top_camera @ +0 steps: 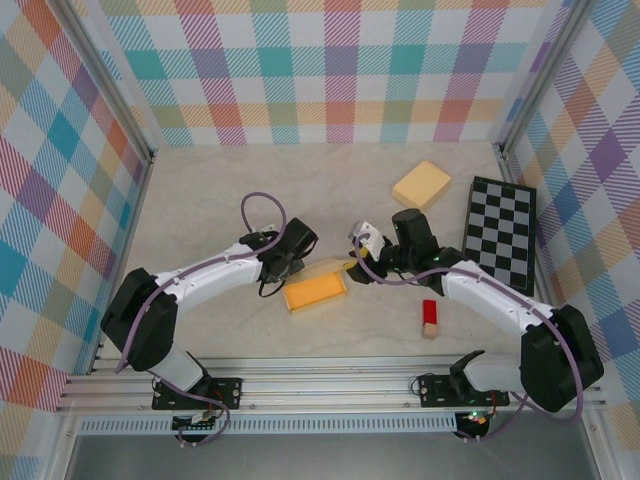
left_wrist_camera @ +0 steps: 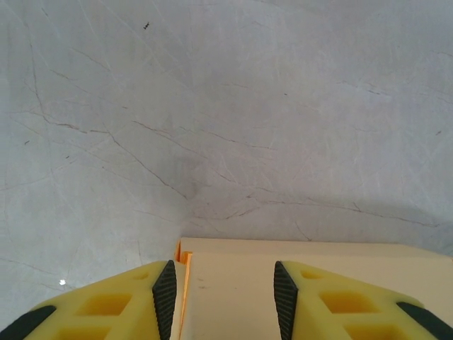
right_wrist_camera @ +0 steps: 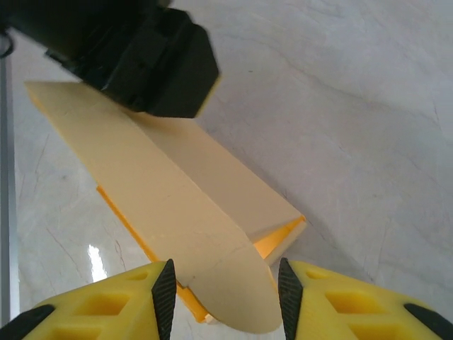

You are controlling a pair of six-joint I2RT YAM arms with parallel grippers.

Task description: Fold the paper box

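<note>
The box is straddled by the left pincer at ten o'clock and right pincer at two, both part-open; its flap is best tucked slowly.

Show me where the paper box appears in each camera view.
Top view: paper box at centre, toward the near side of the table.
Left wrist: bottom centre, a cream panel at the frame edge.
Right wrist: cream panel from upper left to bottom centre.
Shared landmark: the pale marbled table.
</note>
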